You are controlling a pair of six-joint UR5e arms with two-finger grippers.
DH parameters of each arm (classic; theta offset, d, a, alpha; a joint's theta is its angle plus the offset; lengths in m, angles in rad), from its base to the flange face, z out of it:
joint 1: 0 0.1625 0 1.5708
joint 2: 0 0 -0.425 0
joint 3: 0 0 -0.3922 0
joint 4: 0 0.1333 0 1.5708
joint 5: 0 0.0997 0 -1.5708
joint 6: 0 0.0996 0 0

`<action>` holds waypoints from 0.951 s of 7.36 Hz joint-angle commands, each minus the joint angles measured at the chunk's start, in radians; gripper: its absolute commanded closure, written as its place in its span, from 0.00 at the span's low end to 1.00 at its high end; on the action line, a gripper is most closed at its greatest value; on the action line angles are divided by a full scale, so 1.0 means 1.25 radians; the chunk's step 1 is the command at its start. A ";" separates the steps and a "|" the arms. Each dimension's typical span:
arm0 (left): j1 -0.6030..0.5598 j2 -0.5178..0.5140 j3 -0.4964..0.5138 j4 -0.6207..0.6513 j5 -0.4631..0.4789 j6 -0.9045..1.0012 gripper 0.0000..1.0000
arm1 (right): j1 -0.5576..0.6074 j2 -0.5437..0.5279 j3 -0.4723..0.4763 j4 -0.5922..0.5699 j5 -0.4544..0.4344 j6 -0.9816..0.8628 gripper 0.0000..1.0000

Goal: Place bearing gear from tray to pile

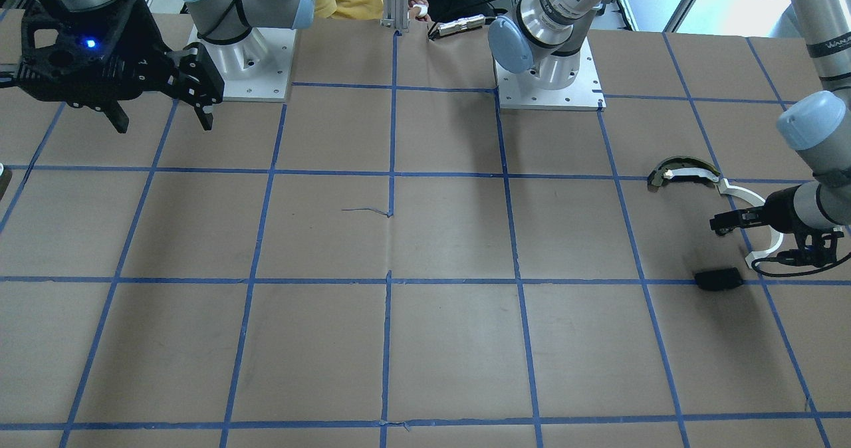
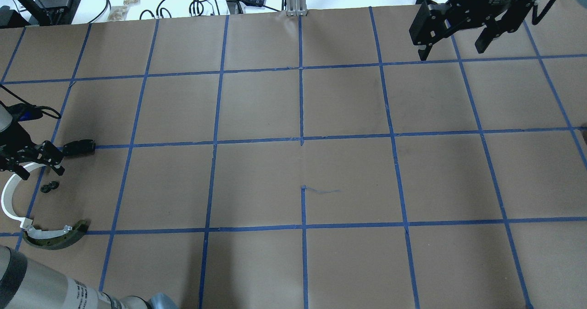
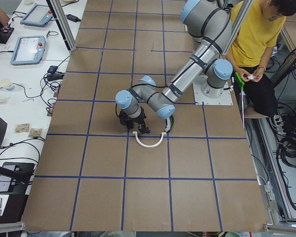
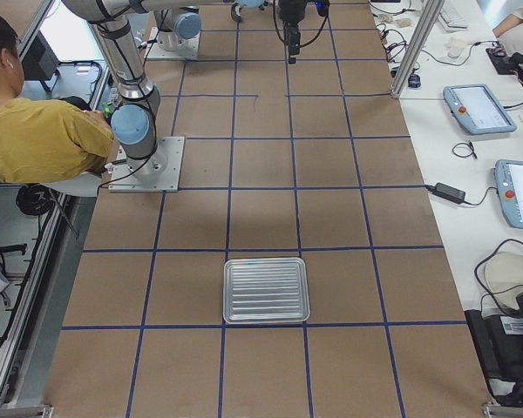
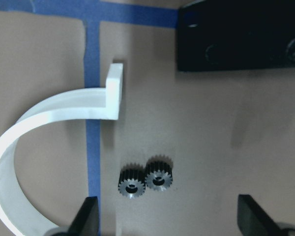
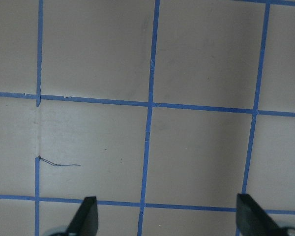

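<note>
Spread wide and empty, left gripper [image 5: 169, 217] hangs over two small black toothed gears [image 5: 159, 177] on blue-taped brown paper [image 5: 211, 147]. The right gripper [image 6: 167, 217] gapes empty too.

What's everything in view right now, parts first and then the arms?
gears: two, dark, side by side near the strip's squared end
white curved strip: one, white, table's left end
olive-and-black curved piece: one, at the strip's other end
black plate: one, black, just past the gears
tray: one, silver, table's right end
table: one, brown paper with a blue tape grid
person: one, yellow shirt, seated behind the robot
left gripper: open, over the gears
right gripper: open, raised over bare table
</note>
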State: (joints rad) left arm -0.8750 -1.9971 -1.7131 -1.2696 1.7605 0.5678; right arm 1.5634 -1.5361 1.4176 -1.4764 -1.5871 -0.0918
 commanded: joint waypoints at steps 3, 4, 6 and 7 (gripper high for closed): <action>-0.213 0.159 0.094 -0.112 -0.112 -0.156 0.00 | 0.002 -0.002 0.031 -0.008 0.004 0.001 0.00; -0.297 0.202 0.114 -0.124 -0.113 -0.165 0.00 | 0.002 -0.007 0.032 -0.007 0.004 -0.003 0.00; -0.410 0.298 0.110 -0.173 -0.125 -0.272 0.00 | 0.002 0.002 0.033 -0.008 0.006 0.002 0.00; -0.440 0.327 0.099 -0.198 -0.139 -0.355 0.00 | 0.002 0.000 0.032 -0.007 0.006 0.005 0.00</action>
State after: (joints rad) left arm -1.3637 -1.6442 -1.5801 -1.4803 1.6003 0.2357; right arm 1.5662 -1.5362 1.4580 -1.4860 -1.5802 -0.0884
